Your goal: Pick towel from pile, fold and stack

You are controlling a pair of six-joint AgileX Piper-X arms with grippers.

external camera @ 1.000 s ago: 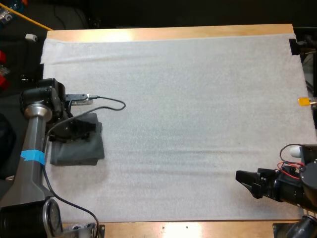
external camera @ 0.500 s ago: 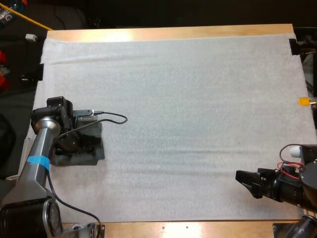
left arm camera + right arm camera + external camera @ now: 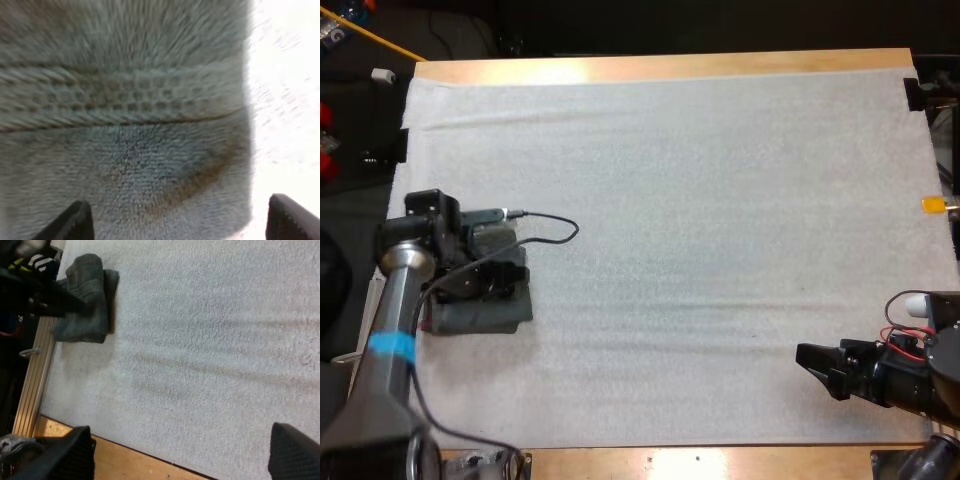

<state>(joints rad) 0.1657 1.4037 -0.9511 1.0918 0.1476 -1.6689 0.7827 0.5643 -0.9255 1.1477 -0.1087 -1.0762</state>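
We are drawing our left gripper (image 3: 495, 282), fingers apart, slightly back over the folded towel (image 3: 480, 318) at the mat's (image 3: 720, 200) left edge, likely placement done; the right gripper (image 3: 820, 365) is idling open.

No text, label, brand or number can be read on anything here. White marks on a dark part (image 3: 37, 261) beside the towel (image 3: 86, 295), in the right wrist view, are too blurred to make out.

Bright, even light covers the mat (image 3: 720, 200). Glare whitens the table (image 3: 570, 68) at its far and near edges. In the left wrist view the mat beside the towel (image 3: 125, 150) burns out white. Shadows are faint.
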